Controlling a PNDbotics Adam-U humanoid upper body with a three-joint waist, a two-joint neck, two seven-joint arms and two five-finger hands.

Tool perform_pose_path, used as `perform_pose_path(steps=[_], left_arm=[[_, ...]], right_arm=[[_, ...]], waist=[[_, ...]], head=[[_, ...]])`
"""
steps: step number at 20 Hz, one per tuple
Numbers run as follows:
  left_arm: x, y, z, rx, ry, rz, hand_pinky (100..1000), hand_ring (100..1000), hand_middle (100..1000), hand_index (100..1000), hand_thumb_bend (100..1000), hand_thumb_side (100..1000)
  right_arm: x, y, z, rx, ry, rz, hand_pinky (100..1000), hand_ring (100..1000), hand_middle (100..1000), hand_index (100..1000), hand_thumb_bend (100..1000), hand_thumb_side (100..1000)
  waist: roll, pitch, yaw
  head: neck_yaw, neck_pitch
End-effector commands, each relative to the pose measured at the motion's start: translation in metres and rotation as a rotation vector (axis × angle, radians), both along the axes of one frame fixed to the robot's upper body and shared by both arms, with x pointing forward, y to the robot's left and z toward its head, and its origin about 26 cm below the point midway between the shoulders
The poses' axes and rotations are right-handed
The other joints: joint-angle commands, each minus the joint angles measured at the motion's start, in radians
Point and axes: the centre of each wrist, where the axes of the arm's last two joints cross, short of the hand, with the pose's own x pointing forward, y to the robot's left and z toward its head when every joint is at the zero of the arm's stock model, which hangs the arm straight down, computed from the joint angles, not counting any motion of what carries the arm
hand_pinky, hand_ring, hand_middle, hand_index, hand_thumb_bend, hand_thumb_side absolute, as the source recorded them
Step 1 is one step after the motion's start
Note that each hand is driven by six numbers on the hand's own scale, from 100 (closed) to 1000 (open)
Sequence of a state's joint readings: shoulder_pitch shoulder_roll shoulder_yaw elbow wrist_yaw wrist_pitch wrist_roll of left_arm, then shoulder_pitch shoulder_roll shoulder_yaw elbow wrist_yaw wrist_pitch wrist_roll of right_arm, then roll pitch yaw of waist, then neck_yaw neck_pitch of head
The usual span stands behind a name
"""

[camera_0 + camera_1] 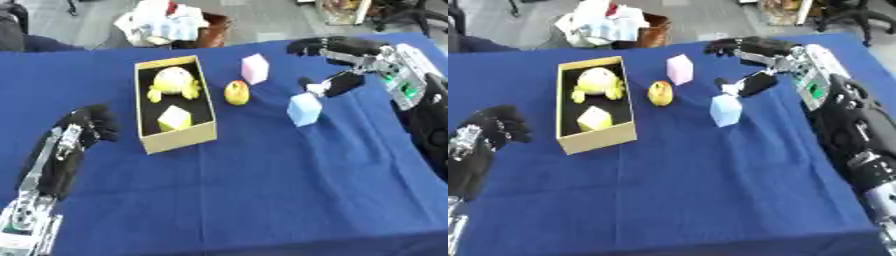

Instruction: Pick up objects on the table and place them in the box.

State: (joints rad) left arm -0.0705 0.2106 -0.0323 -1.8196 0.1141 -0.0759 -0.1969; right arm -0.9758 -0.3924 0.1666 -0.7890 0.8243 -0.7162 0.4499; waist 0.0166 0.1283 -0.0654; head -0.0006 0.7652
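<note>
The right hand (pixel 337 67) hangs spread just above and behind the pale blue cube (pixel 304 109), thumb almost touching it. The box (pixel 178 141) lies to the left, and the curled left hand (pixel 87 125) is farther from the cube.

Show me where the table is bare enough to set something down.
Bare cloth: the whole near half, in front of the box and blue block. Crowded: between box and right hand, where yellow fruit and pink block sit.

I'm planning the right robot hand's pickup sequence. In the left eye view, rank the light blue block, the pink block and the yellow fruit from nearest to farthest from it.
1. Light blue block, just below the right robot hand.
2. Pink block, to its left.
3. Yellow fruit, farther left, beside the box.
</note>
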Motion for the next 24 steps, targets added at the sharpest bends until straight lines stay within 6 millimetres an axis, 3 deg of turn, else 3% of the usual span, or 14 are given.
perform_pose_path(steps=[1,10,24], left_arm=[[0.0,0.005,0.009,0.023,-0.032,0.005,633,652,631,785,100,794],[0.0,0.005,0.01,0.023,-0.034,0.004,633,652,631,785,100,793],[0.001,0.004,0.011,0.021,-0.037,0.001,633,652,631,786,100,793]], right_arm=[[0.001,-0.015,0.01,-0.215,0.041,0.157,850,913,977,1000,100,589],[0.0,-0.017,-0.012,-0.3,0.094,0.138,853,922,977,1000,100,675],[-0.003,-0.019,-0.048,-0.426,0.128,0.105,858,931,985,1000,100,621]], waist=[[-0.01,-0.011,0.001],[-0.009,-0.01,0.002],[-0.009,-0.008,0.006]], head=[[0.005,0.005],[0.006,0.005],[0.002,0.005]])
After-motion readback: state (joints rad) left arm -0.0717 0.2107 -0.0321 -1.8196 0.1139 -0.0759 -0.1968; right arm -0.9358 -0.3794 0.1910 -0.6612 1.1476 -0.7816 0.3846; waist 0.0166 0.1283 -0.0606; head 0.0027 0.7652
